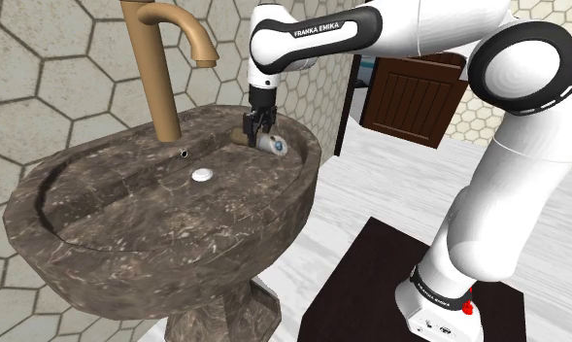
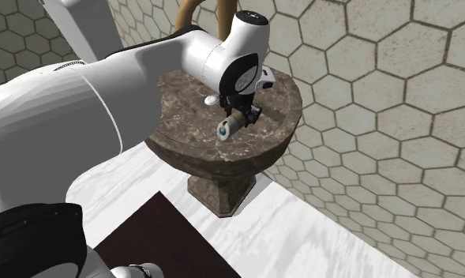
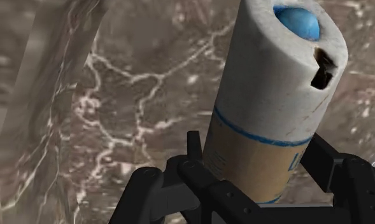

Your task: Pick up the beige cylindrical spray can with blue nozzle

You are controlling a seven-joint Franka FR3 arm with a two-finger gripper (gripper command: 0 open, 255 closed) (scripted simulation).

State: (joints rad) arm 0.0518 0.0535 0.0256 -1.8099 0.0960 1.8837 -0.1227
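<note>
The fingers (image 3: 179, 181) are clamped on the beige body of the spray can (image 3: 268, 108), blue nozzle pointing away from them, down inside the sink's (image 1: 128, 243) basin. The grasp looks done; lifting the can clear of the sink seems to remain.

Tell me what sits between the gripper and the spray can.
Nothing visible does. The gripper already clasps the beige spray can from both sides, its blue nozzle pointing away from the hand, inside the marbled sink's basin. The brown faucet stands apart, toward the shoulder view's left.
</note>
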